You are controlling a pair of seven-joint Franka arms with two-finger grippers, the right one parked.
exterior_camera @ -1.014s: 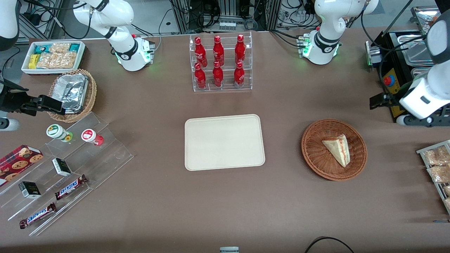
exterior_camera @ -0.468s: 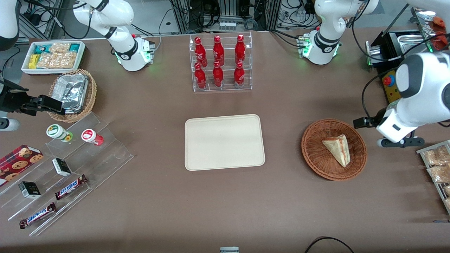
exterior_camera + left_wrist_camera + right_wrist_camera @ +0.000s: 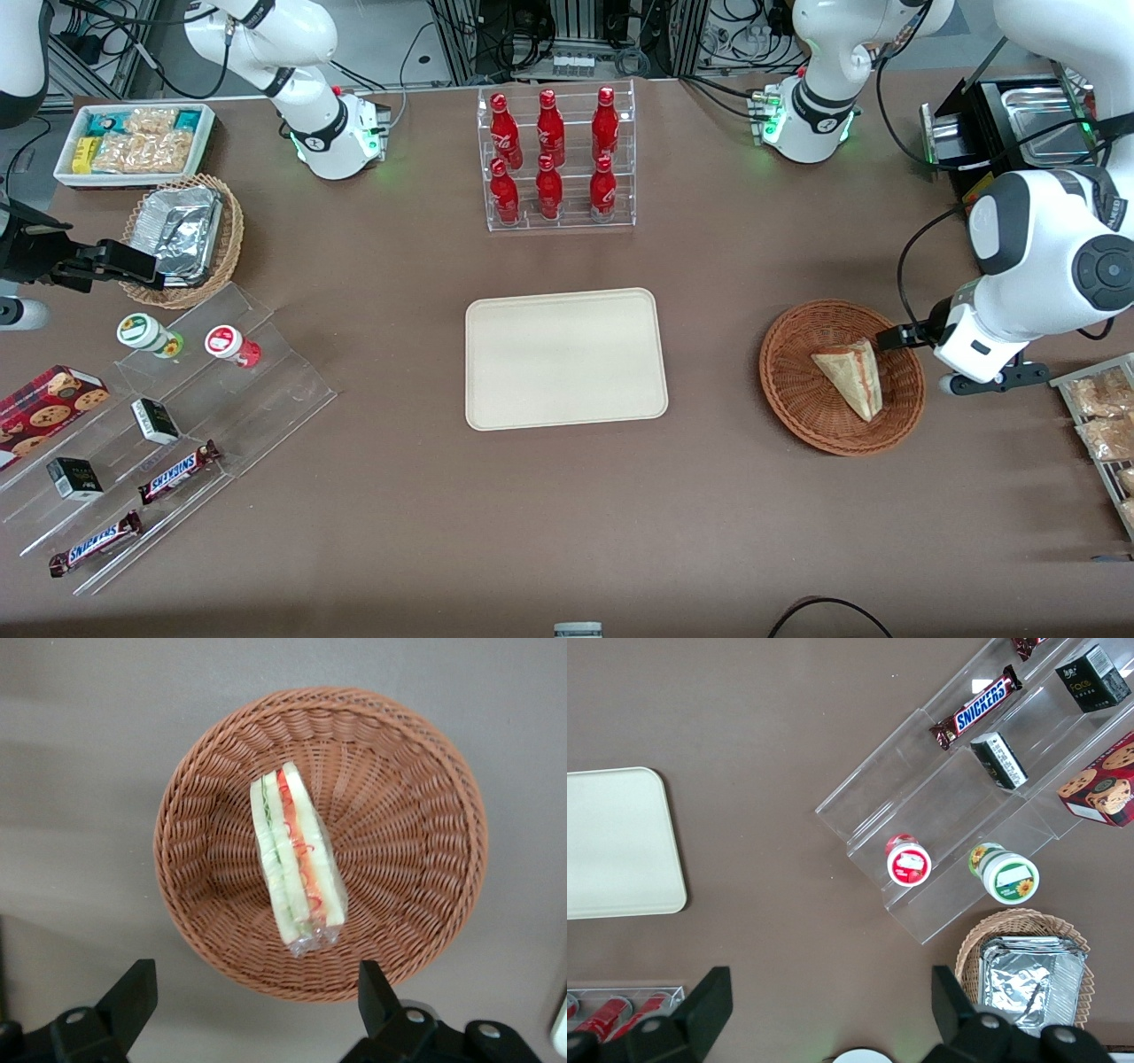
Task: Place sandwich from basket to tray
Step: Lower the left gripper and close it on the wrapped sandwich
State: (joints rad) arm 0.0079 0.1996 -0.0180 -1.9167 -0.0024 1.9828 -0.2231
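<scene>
On the brown worktop, the empty tray sits mid-frame; the basket at right holds the sandwich. The end effector, fingers spread wide, hovers over the basket rim; descending off-centre could squash the soft wedge or snag the wicker.

Front cam: high, looking down on whole table. Left wrist cam: straight down, close; shares basket, sandwich. The gripper frames it.
</scene>
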